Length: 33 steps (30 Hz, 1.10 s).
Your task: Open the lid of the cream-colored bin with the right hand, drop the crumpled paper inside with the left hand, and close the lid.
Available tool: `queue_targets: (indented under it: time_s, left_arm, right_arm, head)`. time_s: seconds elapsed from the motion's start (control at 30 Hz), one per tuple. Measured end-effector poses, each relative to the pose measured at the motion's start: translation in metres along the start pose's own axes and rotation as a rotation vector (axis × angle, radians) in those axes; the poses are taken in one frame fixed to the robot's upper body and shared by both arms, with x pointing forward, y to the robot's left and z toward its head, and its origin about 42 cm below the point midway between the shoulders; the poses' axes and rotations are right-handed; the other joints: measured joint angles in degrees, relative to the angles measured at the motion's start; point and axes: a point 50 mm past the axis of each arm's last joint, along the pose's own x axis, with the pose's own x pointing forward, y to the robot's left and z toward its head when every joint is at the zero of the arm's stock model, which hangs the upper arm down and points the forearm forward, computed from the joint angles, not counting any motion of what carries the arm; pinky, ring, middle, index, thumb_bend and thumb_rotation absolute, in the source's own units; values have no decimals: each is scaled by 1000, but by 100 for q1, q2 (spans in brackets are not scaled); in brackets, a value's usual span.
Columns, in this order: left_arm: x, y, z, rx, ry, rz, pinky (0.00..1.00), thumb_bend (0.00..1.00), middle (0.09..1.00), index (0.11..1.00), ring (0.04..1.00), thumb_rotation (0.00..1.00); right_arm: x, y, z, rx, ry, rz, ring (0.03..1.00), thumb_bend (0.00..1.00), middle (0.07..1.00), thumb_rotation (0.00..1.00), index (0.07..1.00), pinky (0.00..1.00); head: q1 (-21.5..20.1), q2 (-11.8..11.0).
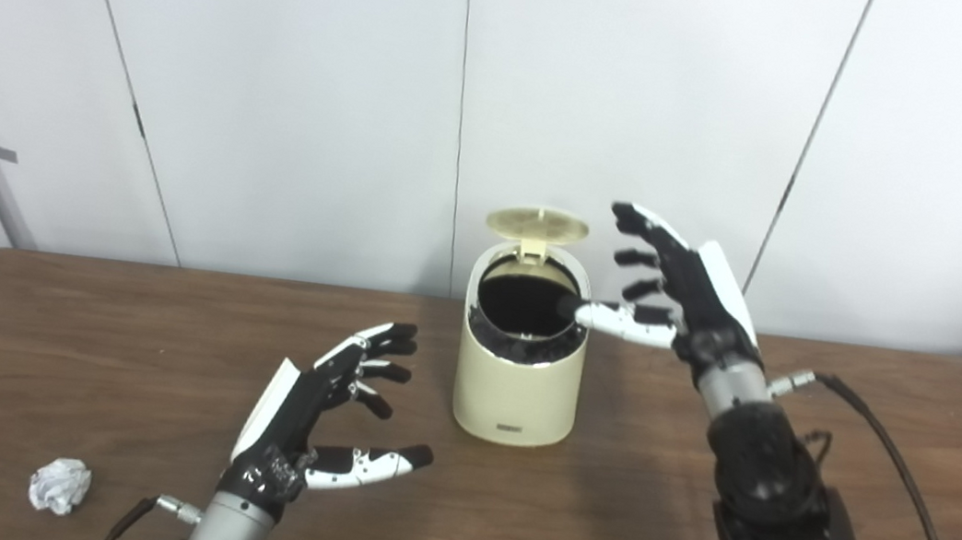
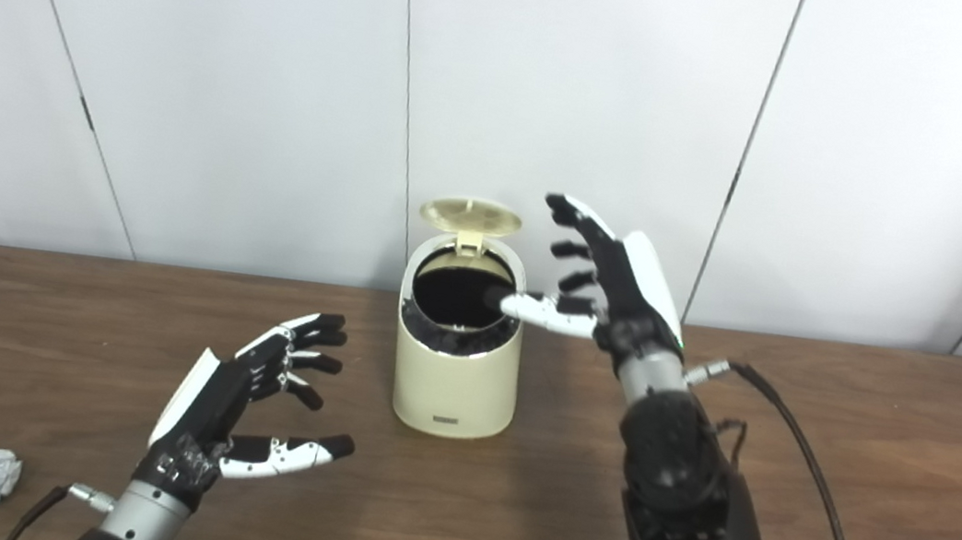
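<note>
1. The cream-colored bin (image 1: 517,377) stands upright near the middle of the brown wooden surface (image 1: 64,327), toward its far edge, in front of a pale panelled wall (image 1: 281,95)
2. Its lid (image 1: 538,224) is swung up on the rear hinge and stands raised behind the round mouth, so the dark inside of the bin shows
3. The right hand (image 1: 672,300) is held up just beside the bin on its right, level with the rim; its fingers (image 1: 640,258) are spread apart and grip nothing
4. The thumb of that hand reaches sideways to the right edge of the bin's mouth; whether it touches the rim cannot be told
5. The left hand (image 1: 321,426) hovers over the surface to the left of the bin and nearer the camera, apart from it; its fingers (image 1: 381,355) are spread, lightly curled, and empty
6. The crumpled paper (image 1: 59,485) lies on the surface near the front left corner, well apart from the bin and to the left of the left hand, untouched by it
7. A black cable (image 1: 900,474) runs from the right wrist across the surface on the right side
</note>
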Motion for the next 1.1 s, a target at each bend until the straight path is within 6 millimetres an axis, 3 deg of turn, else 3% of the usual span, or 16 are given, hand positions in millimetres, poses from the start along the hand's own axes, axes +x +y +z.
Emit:
queue_targets:
  time_s: [0.17,0.27,0.47,0.63,0.83,1.1]
  left_arm:
    - [0,0,0,0,-1,1,555,734,826,858,737,49]
    - [1,1,0,0,-2,2,558,732,830,862,740,42]
    - [1,3,0,2,-2,6,544,728,830,864,735,48]
    - [1,5,0,6,-1,5,548,731,829,862,734,42]
    - [3,2,6,2,-14,4,523,747,821,856,724,58]
    - [7,-22,12,-23,-22,24,533,760,814,839,725,89]
  right_arm:
    - [-19,-2,-23,19,-22,19,784,666,865,407,859,632]
    - [-31,-7,-35,17,-36,27,780,756,871,477,864,607]
    - [-60,-6,-54,26,-65,77,828,845,910,503,908,683]
    - [-79,-1,-67,22,-49,117,855,866,939,460,939,741]
    - [-82,-8,-70,3,-49,150,895,831,965,350,987,756]
    - [-88,-19,-80,25,-26,177,916,819,981,200,992,833]
  head:
    - [0,0]
    - [0,18]
    - [9,18]
    - [9,26]
    - [1088,79]
    - [2011,0]
